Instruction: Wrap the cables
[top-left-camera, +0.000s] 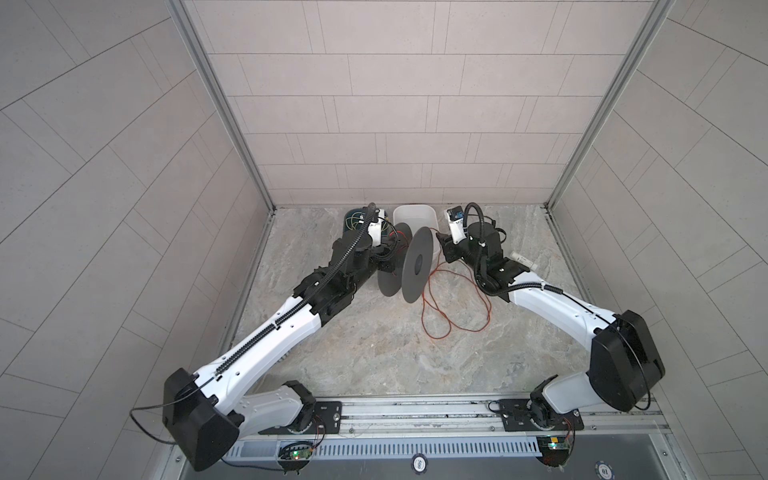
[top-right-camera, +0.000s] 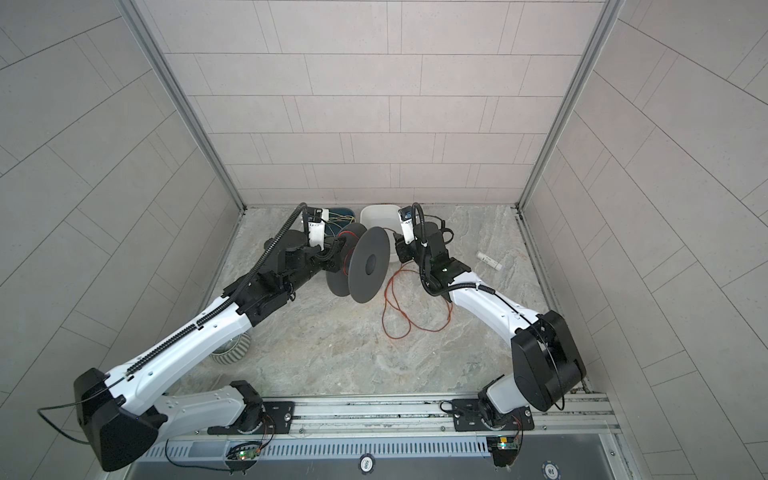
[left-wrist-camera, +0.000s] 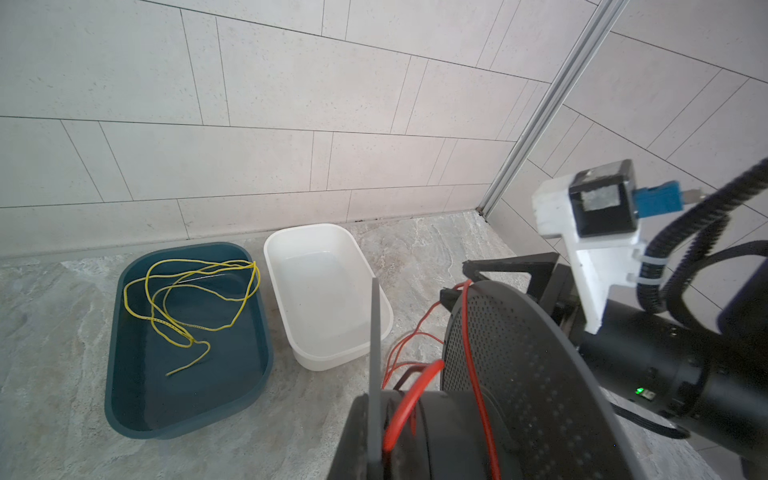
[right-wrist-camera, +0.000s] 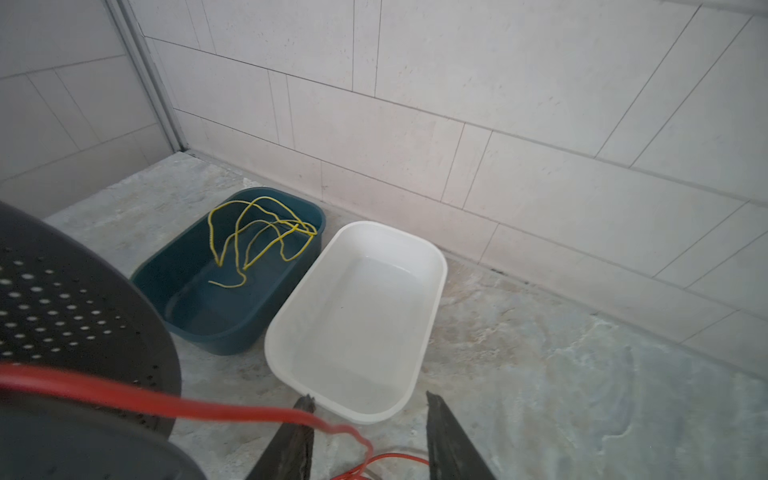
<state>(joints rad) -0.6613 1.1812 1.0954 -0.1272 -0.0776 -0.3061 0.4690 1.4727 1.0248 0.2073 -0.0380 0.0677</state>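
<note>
Centre of tabletop: spool. Behind it, against back wall, side by side: left tray with wire in it; right tray. On tabletop before spool, rightward: cable loops.

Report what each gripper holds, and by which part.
Left gripper shut on the spool, apparently by its near flange. Right gripper open, holding nothing; the red-orange wire only drapes over one finger.

arms: white shells, black joints | hoses: black, corrugated | camera brackets: white | base plates: black, screwed
</note>
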